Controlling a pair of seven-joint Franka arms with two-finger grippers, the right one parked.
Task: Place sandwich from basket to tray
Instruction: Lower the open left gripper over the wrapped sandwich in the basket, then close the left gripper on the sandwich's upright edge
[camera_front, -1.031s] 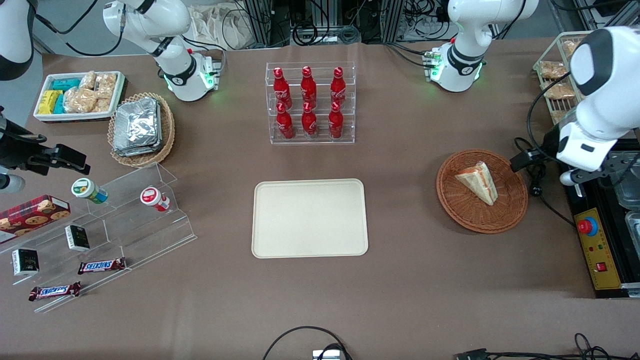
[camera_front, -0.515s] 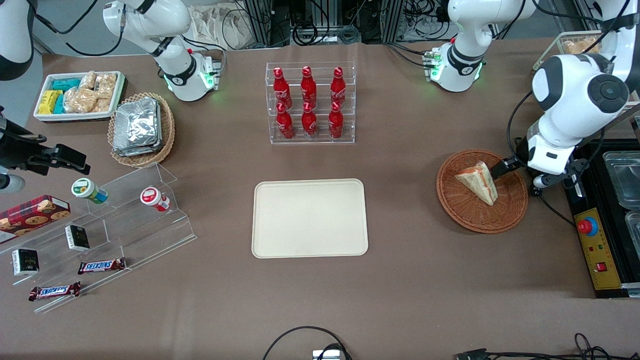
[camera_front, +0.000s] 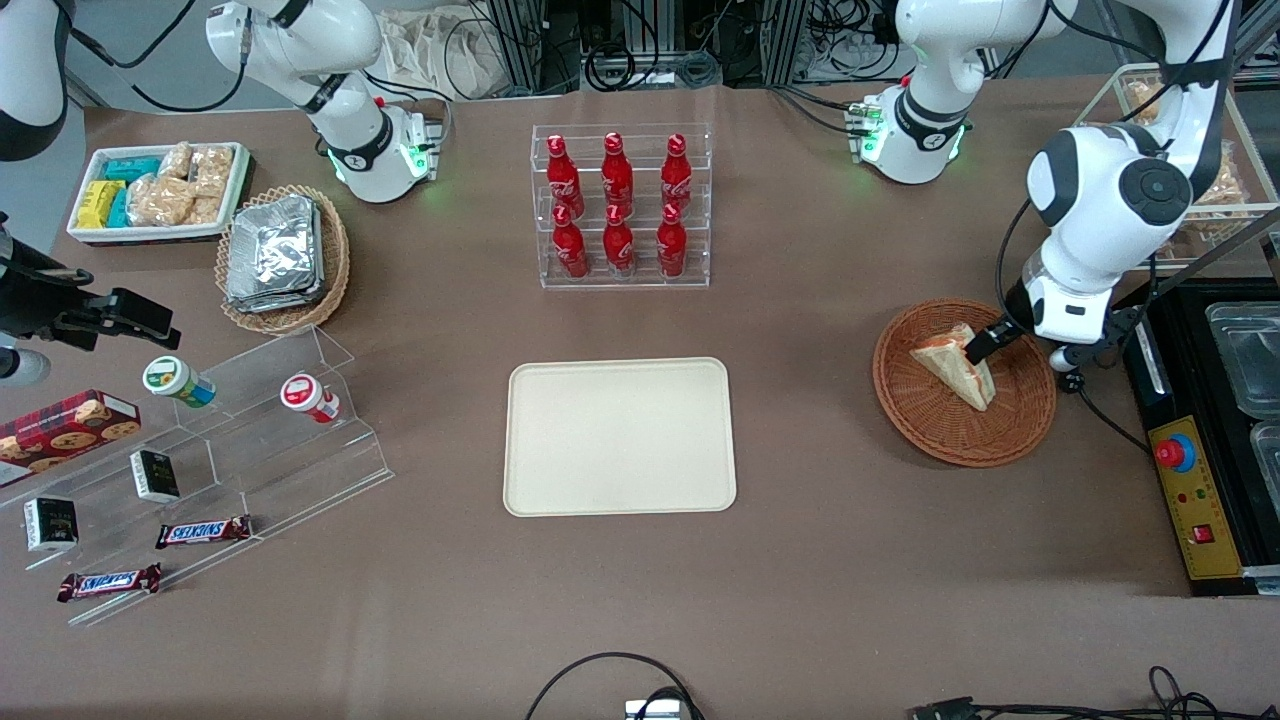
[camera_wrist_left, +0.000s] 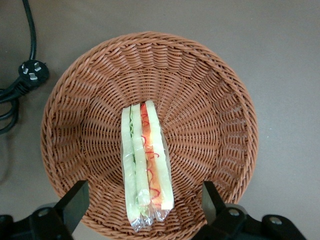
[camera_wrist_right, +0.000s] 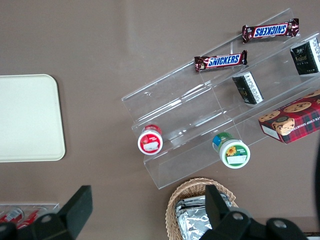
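Observation:
The sandwich (camera_front: 955, 365), a plastic-wrapped wedge of pale bread with red, orange and green filling, lies in the round reddish-brown wicker basket (camera_front: 905, 405) toward the working arm's end of the table. In the left wrist view the sandwich (camera_wrist_left: 145, 160) rests on the basket's woven floor (camera_wrist_left: 200, 115). My left gripper (camera_front: 1020, 350) is still well above the basket, open, its dark fingers high over the wedge. Its fingers (camera_wrist_left: 75, 202) stand well apart on either side of the sandwich's end, the gripper (camera_wrist_left: 144, 205) holding nothing. The cream tray (camera_front: 620, 437) lies flat mid-table.
A black plug and cable (camera_front: 1070, 380) lie on the table beside the basket. A black control box with a red button (camera_front: 1175, 452) sits at the working arm's end. A rack of red bottles (camera_front: 620, 205) stands farther from the camera than the tray.
The left arm has swung in from the working arm's end of the table, bringing the open gripper from beside the basket to over the sandwich. Sandwich and basket have not moved.

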